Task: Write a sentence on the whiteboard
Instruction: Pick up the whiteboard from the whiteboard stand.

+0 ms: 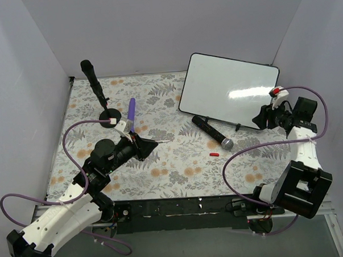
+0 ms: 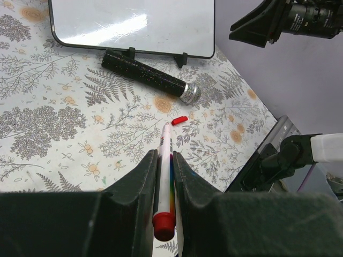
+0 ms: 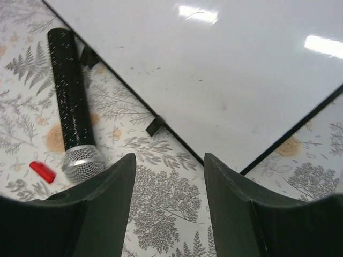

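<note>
Whiteboard [image 1: 229,83] sits in the upper right of the top view, propped on small black feet, its glossy face plain white with glare streaks. Just below its near edge lies a black microphone [image 1: 212,132], silver head pointing toward the lower right, and near that head a small red cap [image 1: 214,154] rests on the fern-patterned counter [image 1: 179,173].

Over to the right hand [image 1: 263,117]: it hovers by the board's lower right corner, and the wrist view shows its fingers [image 3: 115,182] spread wide with nothing between them, above the board's edge.

Left hand [image 1: 152,143] sits left of centre, clamped on a white marker [image 2: 164,182] with a red end, tip aimed toward the cap.

Upper left, a black microphone stand [image 1: 95,86] leans, with a purple pen [image 1: 131,113] beside it.
</note>
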